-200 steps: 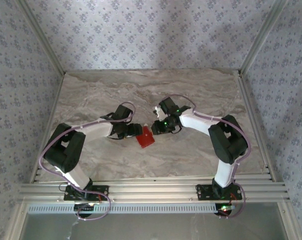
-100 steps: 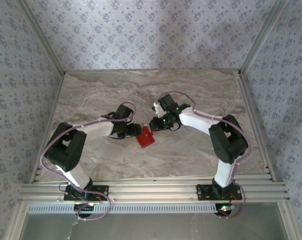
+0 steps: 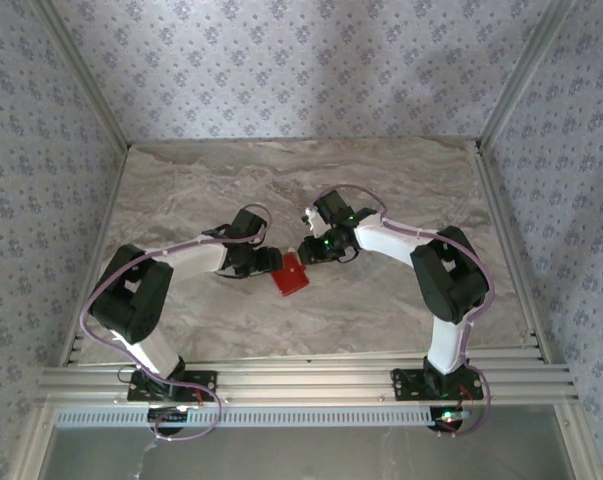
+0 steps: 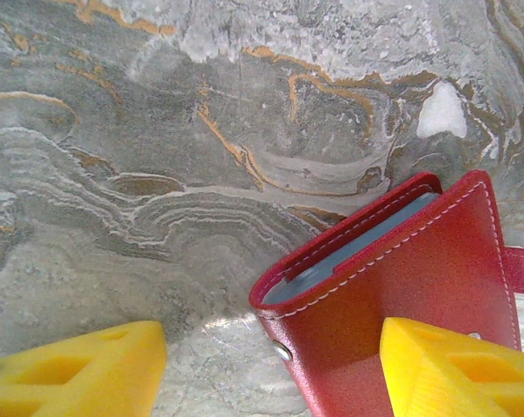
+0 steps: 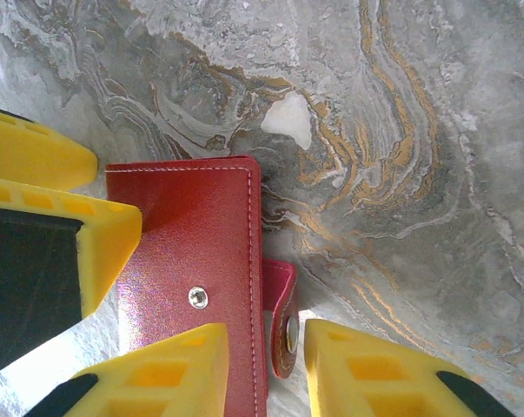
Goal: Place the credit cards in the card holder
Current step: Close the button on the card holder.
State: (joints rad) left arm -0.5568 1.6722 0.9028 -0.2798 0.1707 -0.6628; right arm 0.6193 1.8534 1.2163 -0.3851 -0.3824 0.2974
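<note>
**Right end effector (image 5: 266,334) now nearer holder (image 3: 291,273)**

We see the holder lying flat on the tabletop (image 3: 381,180) between the two. Right jaws stand narrowly parted astride the snap strap (image 5: 283,304), gripping nothing. Our left end effector (image 4: 270,347) is wide open, one finger over the cover. We judge the holder light, floppy and slick: pin the cover, lift the strap.

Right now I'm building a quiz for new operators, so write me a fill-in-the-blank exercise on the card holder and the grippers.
1. The card holder lying on the marble table is ___ in colour.
2. The grippers' fingers are ___ in colour.
3. The right gripper has the holder's snap strap ___ its fingertips.
Missing words: red; yellow; between.
</note>
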